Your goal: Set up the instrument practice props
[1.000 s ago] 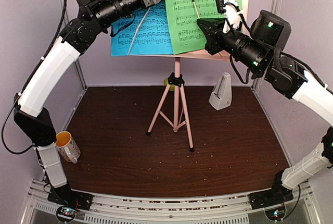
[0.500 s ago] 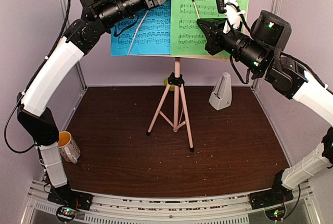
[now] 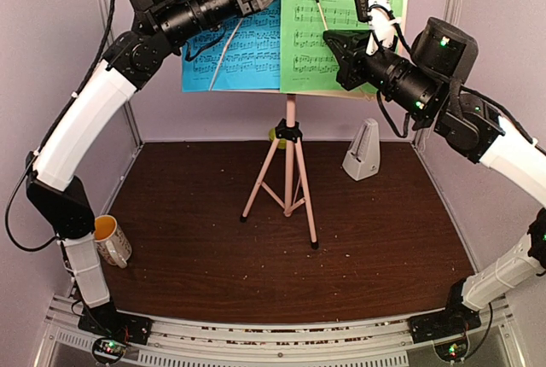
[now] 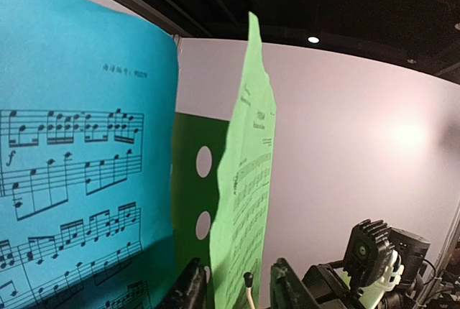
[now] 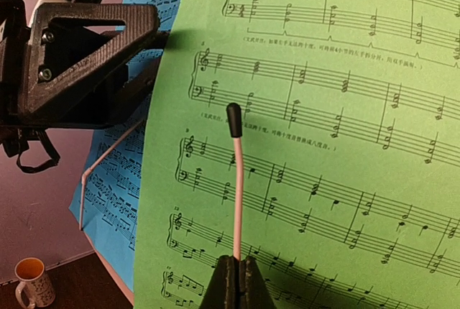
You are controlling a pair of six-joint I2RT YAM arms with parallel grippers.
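Left pincer (image 4: 236,289): jaws spread, with the edge of the green sheet (image 4: 244,180) in the gap. Can't tell if either finger touches the paper. Blue sheet (image 4: 72,144) is just left of it. Both sheets stand upright side by side on the pink music stand (image 3: 291,111), top centre of the overhead frame, green edge in front of blue.

Right pincer (image 5: 237,264): pressed together, pinching the thin pink holder rod (image 5: 235,180) partway along. The rod lies across the green sheet's face, black tip up.

Tripod legs are planted mid-surface (image 3: 384,239). Metronome (image 3: 363,152) is upright on the surface, right of the tripod and apart from it, near the back wall. Mug (image 3: 109,239) is at the left edge, lower left of frame.
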